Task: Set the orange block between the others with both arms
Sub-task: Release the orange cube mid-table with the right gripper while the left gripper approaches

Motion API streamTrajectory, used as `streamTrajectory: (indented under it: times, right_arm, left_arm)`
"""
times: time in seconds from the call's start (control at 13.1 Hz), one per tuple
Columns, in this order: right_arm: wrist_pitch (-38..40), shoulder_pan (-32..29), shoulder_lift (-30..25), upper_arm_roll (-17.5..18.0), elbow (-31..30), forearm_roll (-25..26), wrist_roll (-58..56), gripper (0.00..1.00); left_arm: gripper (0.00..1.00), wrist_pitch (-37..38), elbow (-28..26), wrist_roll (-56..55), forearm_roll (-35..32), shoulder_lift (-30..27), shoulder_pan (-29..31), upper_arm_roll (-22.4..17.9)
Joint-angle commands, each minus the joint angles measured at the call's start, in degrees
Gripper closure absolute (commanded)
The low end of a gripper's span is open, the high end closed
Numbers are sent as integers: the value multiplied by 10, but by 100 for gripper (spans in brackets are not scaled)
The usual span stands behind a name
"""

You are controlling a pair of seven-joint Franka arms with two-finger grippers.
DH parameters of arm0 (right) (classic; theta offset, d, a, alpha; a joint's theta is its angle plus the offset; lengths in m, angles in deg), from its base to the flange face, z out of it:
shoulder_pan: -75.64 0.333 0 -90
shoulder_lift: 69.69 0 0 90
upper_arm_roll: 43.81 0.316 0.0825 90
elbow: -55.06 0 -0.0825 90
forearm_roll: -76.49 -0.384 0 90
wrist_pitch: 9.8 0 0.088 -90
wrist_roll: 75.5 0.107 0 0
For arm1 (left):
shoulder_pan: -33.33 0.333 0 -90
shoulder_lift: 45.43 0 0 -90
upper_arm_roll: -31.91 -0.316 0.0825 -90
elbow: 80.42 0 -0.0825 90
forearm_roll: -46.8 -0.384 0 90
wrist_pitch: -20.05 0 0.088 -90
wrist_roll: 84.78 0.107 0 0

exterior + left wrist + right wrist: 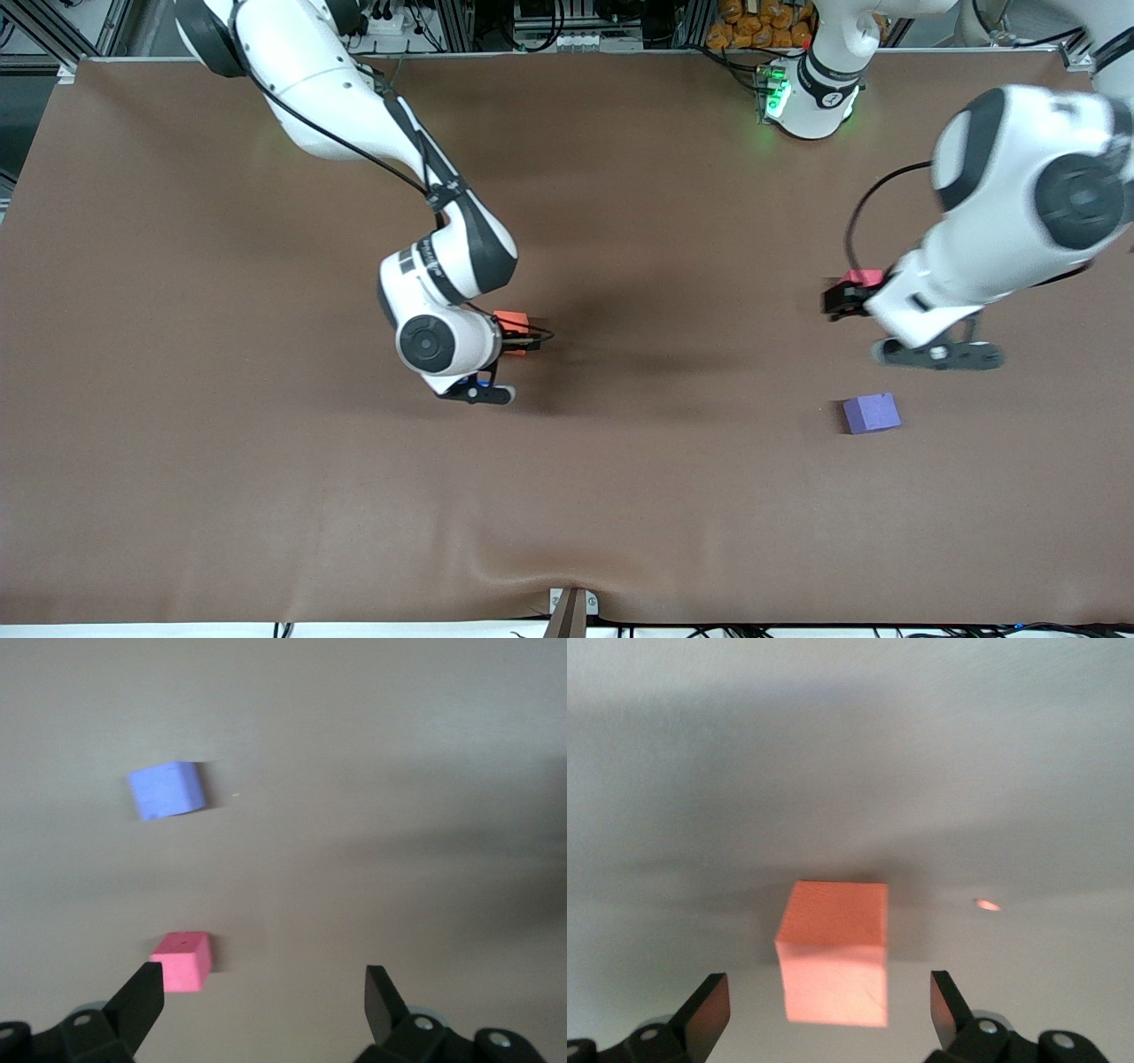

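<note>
The orange block [511, 320] [837, 952] rests on the table near its middle. My right gripper [524, 338] [828, 1005] is above it and open, with a gap between the block and each finger. The pinkish-red block [861, 277] [183, 961] lies toward the left arm's end of the table. The purple-blue block [871, 413] [166, 790] lies apart from it, nearer to the front camera. My left gripper [833, 298] [263, 1001] hangs open high above the pinkish-red block, which appears beside one finger [140, 997], outside the gap. It holds nothing.
A brown mat [620, 496] covers the whole table. A small metal bracket [571, 611] sits at the table edge nearest the front camera. The left arm's green-lit base [811, 97] stands at the edge farthest from it, with cables and orange items [762, 27] past that edge.
</note>
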Motion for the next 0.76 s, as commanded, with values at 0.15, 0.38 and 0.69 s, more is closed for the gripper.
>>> streamTrajectory:
  times: [0.15,0.38,0.69]
  right_arm:
    - [80,-10,-32,-87,9,28,-20,0]
    - [136,-17,-35,-162,9,35,-136,0]
    - [210,-17,-61,-255,8,35,-304,0]
  left_arm:
    - [0,-16,82,-100,-7,86,-81,-3]
    - [0,-98,86,-155,-4,134,-133,-2]
    - [0,-157,111,-262,14,193,-197,-2]
